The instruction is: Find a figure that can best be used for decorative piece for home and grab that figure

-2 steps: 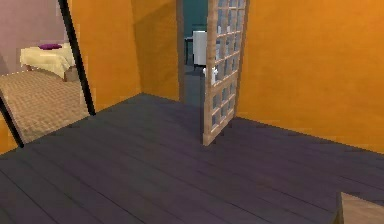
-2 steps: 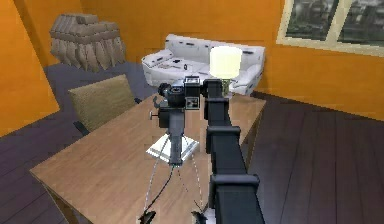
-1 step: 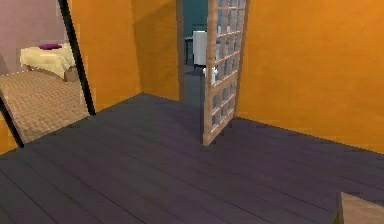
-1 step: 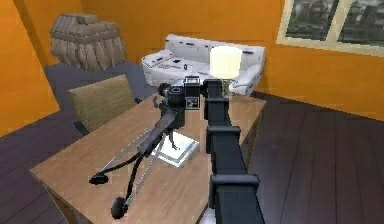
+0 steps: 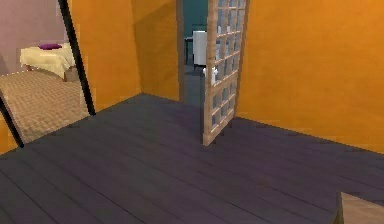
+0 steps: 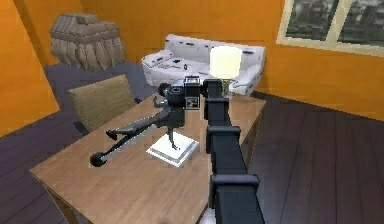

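Wooden table (image 6: 110, 182) under end effector (image 6: 176, 130)

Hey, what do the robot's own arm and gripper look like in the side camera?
The arm is a dark, square bar in stepped segments. At its far end sit two small white squares with black marks. Left of them is the gripper: a dark blocky body with two thin fingers.

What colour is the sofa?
The sofa is white, clearest in the arm side view.
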You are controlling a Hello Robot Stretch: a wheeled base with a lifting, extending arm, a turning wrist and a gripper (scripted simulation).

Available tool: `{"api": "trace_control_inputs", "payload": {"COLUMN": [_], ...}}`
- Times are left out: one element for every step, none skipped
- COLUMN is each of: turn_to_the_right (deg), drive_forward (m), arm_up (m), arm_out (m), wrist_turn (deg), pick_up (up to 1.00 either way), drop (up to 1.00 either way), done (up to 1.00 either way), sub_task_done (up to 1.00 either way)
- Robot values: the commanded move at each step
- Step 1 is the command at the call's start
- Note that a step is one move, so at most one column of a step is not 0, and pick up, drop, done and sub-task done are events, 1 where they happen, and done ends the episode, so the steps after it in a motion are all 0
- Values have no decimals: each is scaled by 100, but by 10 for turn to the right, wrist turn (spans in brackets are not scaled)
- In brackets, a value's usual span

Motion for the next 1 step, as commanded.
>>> {"api": "trace_control_inputs", "payload": {"turn_to_the_right": [0], "drive_forward": [0], "arm_up": [0], "arm_out": [0], "wrist_turn": [450], "pick_up": [0], "drop": [0], "done": [0], "sub_task_done": [0]}}
